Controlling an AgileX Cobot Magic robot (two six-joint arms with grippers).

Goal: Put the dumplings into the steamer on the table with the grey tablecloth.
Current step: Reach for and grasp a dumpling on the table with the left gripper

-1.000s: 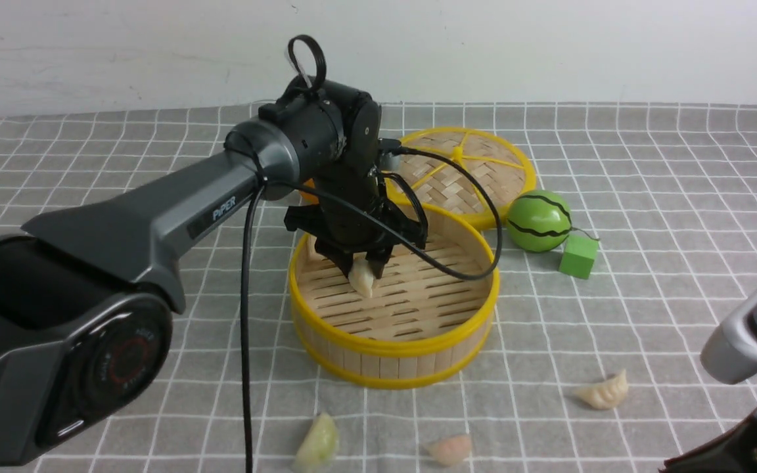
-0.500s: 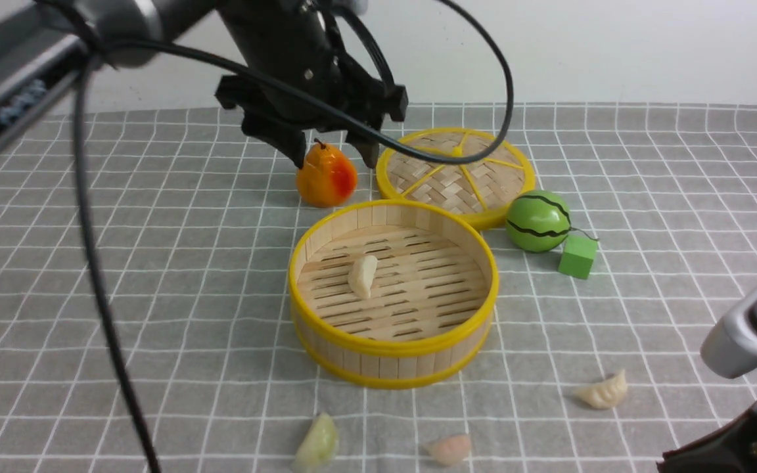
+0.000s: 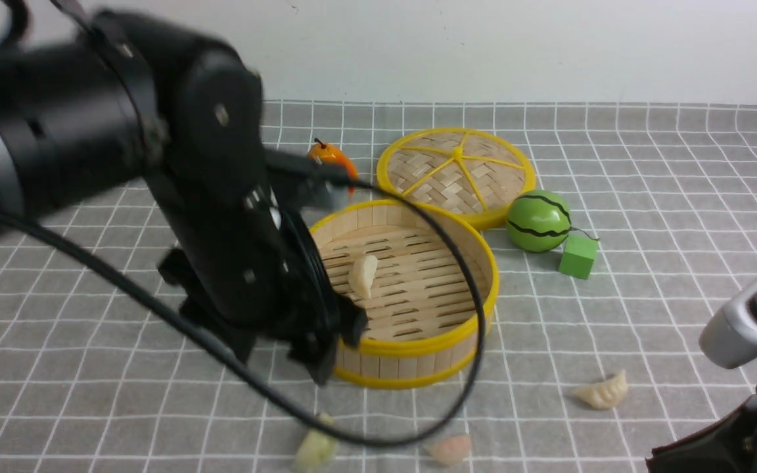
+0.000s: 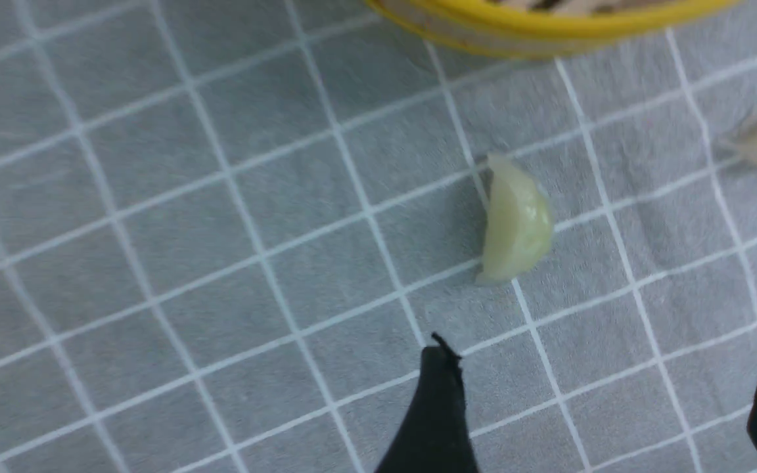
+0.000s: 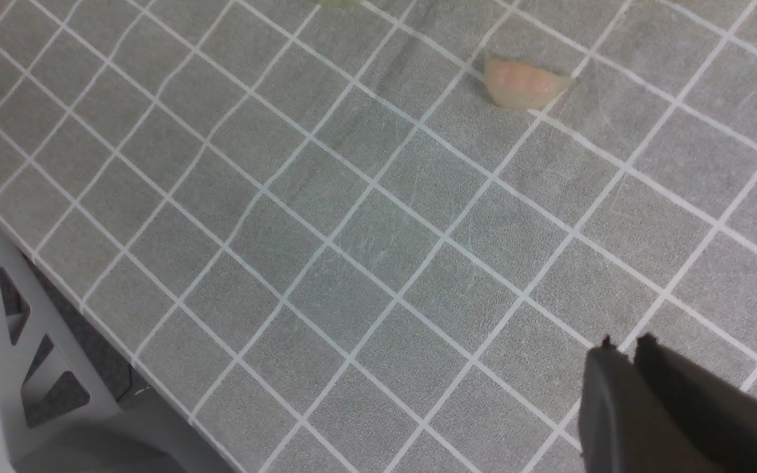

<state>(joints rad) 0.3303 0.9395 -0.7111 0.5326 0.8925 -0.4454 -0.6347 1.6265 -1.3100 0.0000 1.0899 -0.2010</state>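
The bamboo steamer (image 3: 418, 343) stands mid-table on the grey tablecloth (image 3: 681, 164), with one cream dumpling (image 3: 362, 274) on its slatted floor. My left gripper (image 3: 283, 361), blurred, hangs open at the steamer's front-left, above the cloth. In the left wrist view its fingertips (image 4: 441, 394) stand wide apart just short of the pale green dumpling (image 4: 516, 220), holding nothing. The green dumpling (image 3: 316, 450), a pink one (image 3: 451, 449) and a second cream one (image 3: 603, 391) lie on the cloth in front. My right gripper (image 5: 625, 345) is shut and empty over cloth, apart from the pink dumpling (image 5: 523, 82).
An orange pear (image 3: 332, 156), the woven lid (image 3: 457, 167), a toy watermelon (image 3: 539, 221) and a green cube (image 3: 577, 256) sit behind and right of the steamer. The left arm's cable (image 3: 470, 368) loops over the steamer's front. The table's edge (image 5: 89, 309) shows in the right wrist view.
The left gripper let go of the cream dumpling in the steamer, rose toward the back, then swung forward and down to the steamer's front-left. The right arm barely moved.
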